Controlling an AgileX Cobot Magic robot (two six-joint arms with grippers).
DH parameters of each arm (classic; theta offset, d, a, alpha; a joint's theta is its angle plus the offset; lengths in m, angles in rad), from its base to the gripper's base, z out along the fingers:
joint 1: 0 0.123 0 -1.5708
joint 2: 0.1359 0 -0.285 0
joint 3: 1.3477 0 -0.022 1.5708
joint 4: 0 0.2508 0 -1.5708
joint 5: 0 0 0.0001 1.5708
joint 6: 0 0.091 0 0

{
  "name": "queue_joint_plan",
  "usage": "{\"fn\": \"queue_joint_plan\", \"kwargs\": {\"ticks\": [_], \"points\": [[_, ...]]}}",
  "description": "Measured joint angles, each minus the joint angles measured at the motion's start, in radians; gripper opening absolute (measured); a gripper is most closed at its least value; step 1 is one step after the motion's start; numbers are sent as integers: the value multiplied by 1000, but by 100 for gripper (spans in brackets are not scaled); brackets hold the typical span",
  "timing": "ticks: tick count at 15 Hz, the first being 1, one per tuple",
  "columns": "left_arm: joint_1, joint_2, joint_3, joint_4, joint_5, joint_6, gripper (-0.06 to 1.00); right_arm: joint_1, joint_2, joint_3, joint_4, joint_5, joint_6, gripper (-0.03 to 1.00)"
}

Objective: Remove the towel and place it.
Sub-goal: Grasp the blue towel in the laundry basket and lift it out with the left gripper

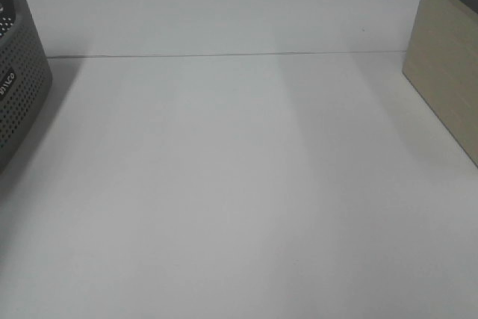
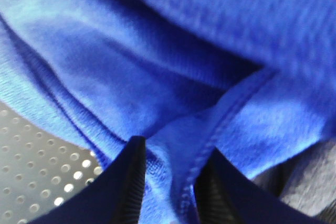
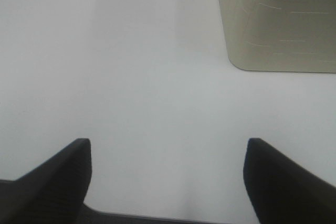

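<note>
The royal-blue plush towel [image 2: 173,61] fills the left wrist view, bunched in folds with a stitched hem running between the fingers. My left gripper [image 2: 168,166] is shut on a fold of the towel at that hem. Perforated grey basket wall [image 2: 37,156] shows beneath the towel. My right gripper [image 3: 168,166] is open and empty above the bare white table [image 3: 131,77]. Neither gripper nor the towel shows in the exterior high view.
A dark grey perforated basket [image 1: 19,87] stands at the table's left edge. A beige box [image 1: 444,65] stands at the right edge; it also shows in the right wrist view [image 3: 278,19]. The white table [image 1: 239,184] lies between them.
</note>
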Motion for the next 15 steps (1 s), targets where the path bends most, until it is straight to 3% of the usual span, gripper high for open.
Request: {"fn": "queue_joint_plan", "kwargs": {"ticks": [1,4,7,11,15], "points": [[-3,0,0,4,0,-3,27,0,0,0,0,0,0,75],[-4,0,0,30,0,-3,0,0,0,0,0,0,0,75],[-4,-10,-27,29,12,-22,0,0,0,0,0,0,0,75],[-5,-191,-47,26,71,-70,0,0,0,0,0,0,0,75],[-29,-449,-47,-68,57,-77,0,0,0,0,0,0,0,75]]}}
